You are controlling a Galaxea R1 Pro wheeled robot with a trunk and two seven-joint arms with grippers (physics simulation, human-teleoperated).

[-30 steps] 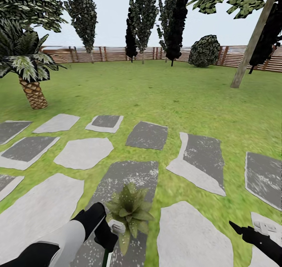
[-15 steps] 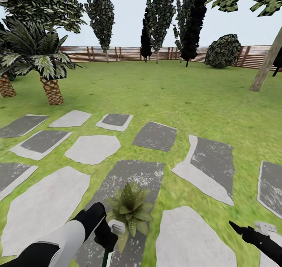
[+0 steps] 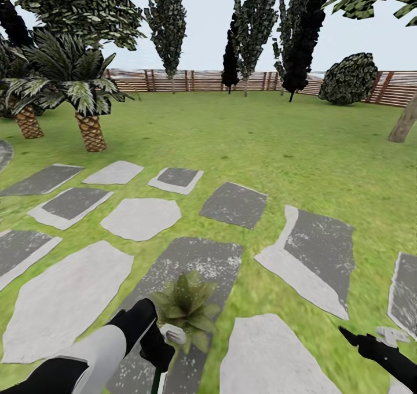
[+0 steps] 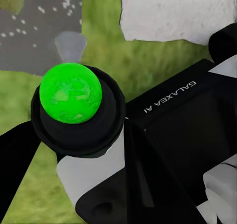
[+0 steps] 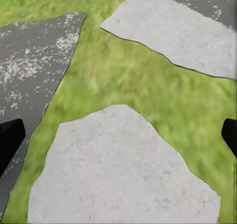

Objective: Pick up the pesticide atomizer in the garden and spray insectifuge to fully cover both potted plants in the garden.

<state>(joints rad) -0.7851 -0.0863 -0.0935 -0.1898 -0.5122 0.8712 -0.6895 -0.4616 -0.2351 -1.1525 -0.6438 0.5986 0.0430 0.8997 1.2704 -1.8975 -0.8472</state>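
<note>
My left gripper (image 3: 157, 348) is shut on the pesticide atomizer (image 3: 172, 334), low in the head view. Its whitish-grey trigger head points at a potted plant (image 3: 186, 306), a small rosette of pointed green leaves standing on a dark grey slab (image 3: 194, 261) just beyond it. The plant's pot is hidden by the leaves. In the left wrist view the atomizer (image 4: 71, 93) appears as a green ball in a black ring between the black fingers. My right gripper (image 3: 353, 338) hangs open at the lower right, over grass and pale slabs (image 5: 123, 174), its fingertips (image 5: 10, 140) wide apart.
Grey stepping slabs (image 3: 139, 217) cross the green lawn (image 3: 260, 145) in front of me. Two palms (image 3: 87, 102) with scaly brown trunks stand at the left. A brown slatted fence (image 3: 202, 80), tall dark trees and a round bush (image 3: 350, 78) close the far side.
The whole head view has shifted right, so the camera has turned left; a second palm has come into view. Both arms and the atomizer keep their places in the picture.
</note>
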